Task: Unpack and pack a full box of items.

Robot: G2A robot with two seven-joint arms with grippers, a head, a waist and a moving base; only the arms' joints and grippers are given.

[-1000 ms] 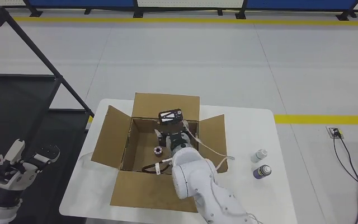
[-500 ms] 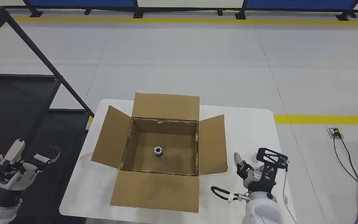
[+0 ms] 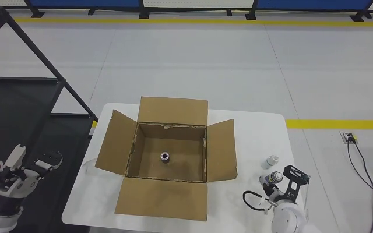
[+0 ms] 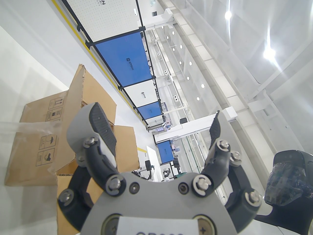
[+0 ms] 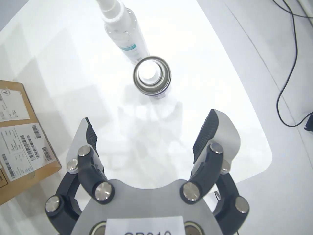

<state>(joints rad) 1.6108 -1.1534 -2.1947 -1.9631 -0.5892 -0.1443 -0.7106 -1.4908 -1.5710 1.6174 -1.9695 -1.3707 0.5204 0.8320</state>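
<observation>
An open cardboard box (image 3: pixel 172 175) stands mid-table with its flaps spread, and one small round item (image 3: pixel 165 156) lies on its floor. To the right of the box a white spray bottle (image 3: pixel 271 161) (image 5: pixel 122 30) and a silver-topped spray can (image 5: pixel 152 76) stand upright on the white table (image 3: pixel 256 134). My right gripper (image 5: pixel 146 135) hangs open and empty above the table, just short of the can. My left gripper (image 4: pixel 159 123) is open and empty beyond the table's left side (image 3: pixel 29 166), tilted up toward the ceiling, with the box (image 4: pixel 49 135) beside it.
The right arm (image 3: pixel 287 204) is over the table's front right corner. A box corner with labels (image 5: pixel 22 123) lies near the right gripper. Cables (image 5: pixel 291 50) run on the floor past the table's right edge. A dark frame (image 3: pixel 52 81) stands at the left.
The right arm has come out of the box and swung to the table's front right, uncovering the bottle. The left arm has not moved.
</observation>
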